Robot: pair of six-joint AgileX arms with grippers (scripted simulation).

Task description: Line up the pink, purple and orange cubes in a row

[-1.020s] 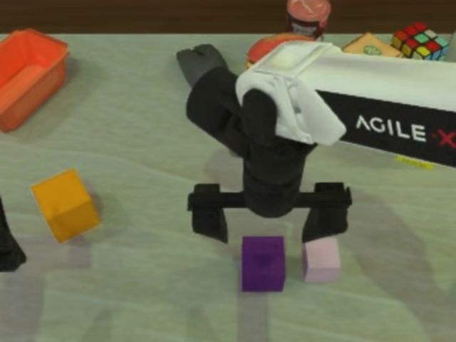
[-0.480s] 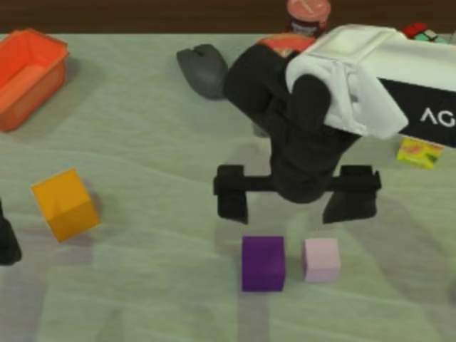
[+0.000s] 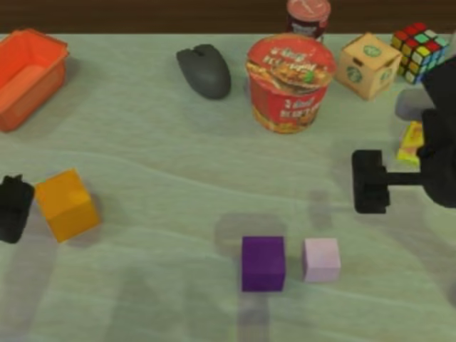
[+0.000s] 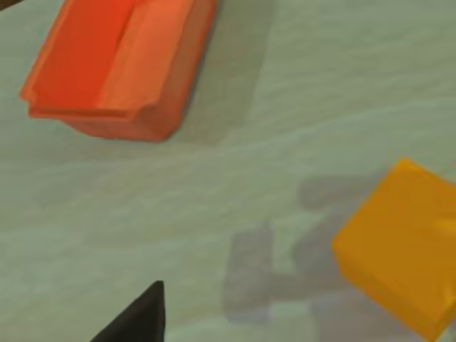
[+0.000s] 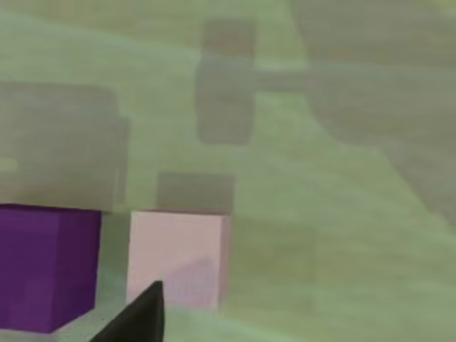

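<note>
The right gripper [image 3: 427, 182] is at the table's right edge, partly cut off by the frame; one black finger [image 3: 370, 182] shows on a crossbar, the other is out of view, so whether the jaws are spread or closed cannot be told. It holds nothing that shows. The left gripper [image 3: 14, 208] sits at the left edge, just beside the orange cube [image 3: 66, 204]; only a dark piece of it is visible, so its jaw state cannot be told either.

The purple cube [image 3: 263, 263] and the pink cube [image 3: 321, 259] stand side by side near the front middle of the table [image 3: 157, 142], a narrow gap between them, their edges square to the table's edges. The orange cube lies well apart at the left, turned at an angle to them. In the left wrist view it [image 4: 402, 246] lies near an orange bin [image 4: 114, 64].
</note>
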